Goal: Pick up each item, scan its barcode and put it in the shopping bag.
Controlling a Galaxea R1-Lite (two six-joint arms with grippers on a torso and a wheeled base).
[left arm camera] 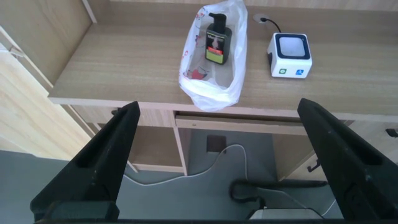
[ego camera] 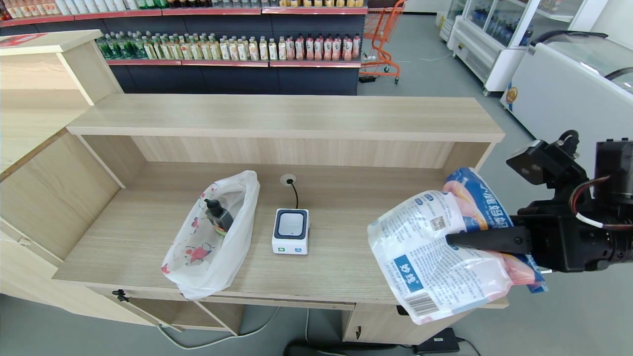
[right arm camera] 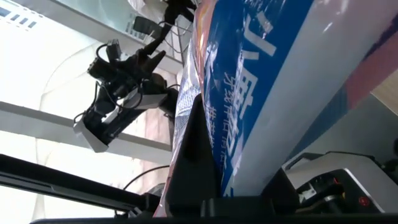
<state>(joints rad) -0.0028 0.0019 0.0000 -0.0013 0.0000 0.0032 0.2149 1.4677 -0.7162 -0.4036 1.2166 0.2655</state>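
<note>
The packet (ego camera: 435,247) is held up in the air at the worktop's front right corner, clamped by the right gripper (ego camera: 452,240). Its long axis is tilted. The blue top end is raised toward the right edge and the barcode end (ego camera: 423,302) is dropped down past the front edge. The white printed back is turned up toward the head camera. One dark finger (ego camera: 487,240) is laid across that face, while the other is hidden behind the packet. In the right wrist view the blue face (right arm camera: 280,81) is pressed close against a finger (right arm camera: 193,162), and a robot arm can be made out there.

The scanner (ego camera: 291,231) is set near the middle of the worktop (ego camera: 346,247), window up, well apart from the packet, with bare wood seen between them. Its cable is run back to a hole (ego camera: 288,179) by the rear wall.

The shopping bag (ego camera: 245,212) is laid open just left of the scanner, its lower end reaching the front edge. A pump bottle (ego camera: 217,215) is lying inside, partly veiled by the plastic.

The worktop is closed in by a raised ledge at the back and by a side panel on the left. The front and the right side are left open.

The left gripper (left arm camera: 219,112) is held high in front of the front edge, fingers (left arm camera: 118,143) spread wide apart with nothing between them.
</note>
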